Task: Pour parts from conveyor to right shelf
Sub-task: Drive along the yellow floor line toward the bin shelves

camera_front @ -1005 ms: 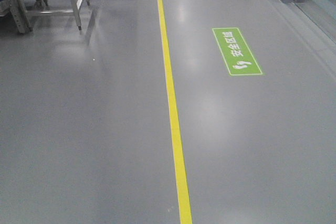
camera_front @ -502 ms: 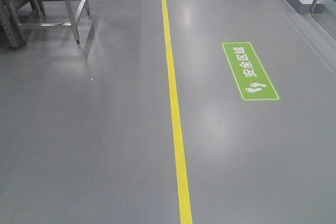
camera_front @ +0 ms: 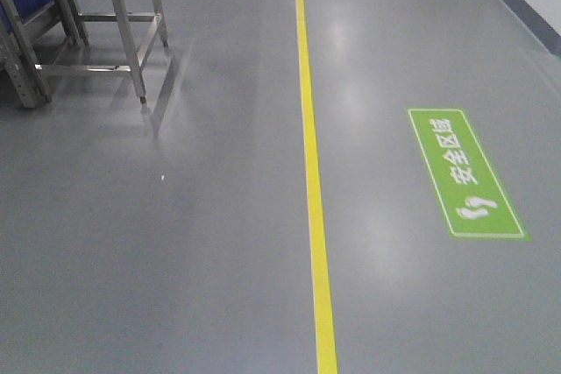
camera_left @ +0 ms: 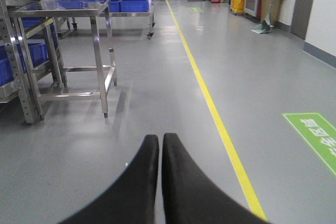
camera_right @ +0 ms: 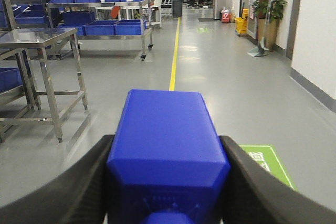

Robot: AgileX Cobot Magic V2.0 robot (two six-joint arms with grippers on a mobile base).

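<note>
Right fingers (camera_right: 262, 192) clamp blue part (camera_right: 167, 145); left fingers (camera_left: 134, 182) pressed together, empty.

Blue block (camera_right: 168, 150) carried above the floor.
Glossy and boxy, clamped in the right gripper (camera_right: 168, 139), stud end toward the wrist camera.

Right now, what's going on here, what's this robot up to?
The right gripper is shut on a blue block. The left gripper is shut and empty. The robot is in a grey-floored aisle beside a yellow line and a green floor sign. A steel table and a steel rack with blue bins are ahead to the left. The block has not been set down yet.
</note>
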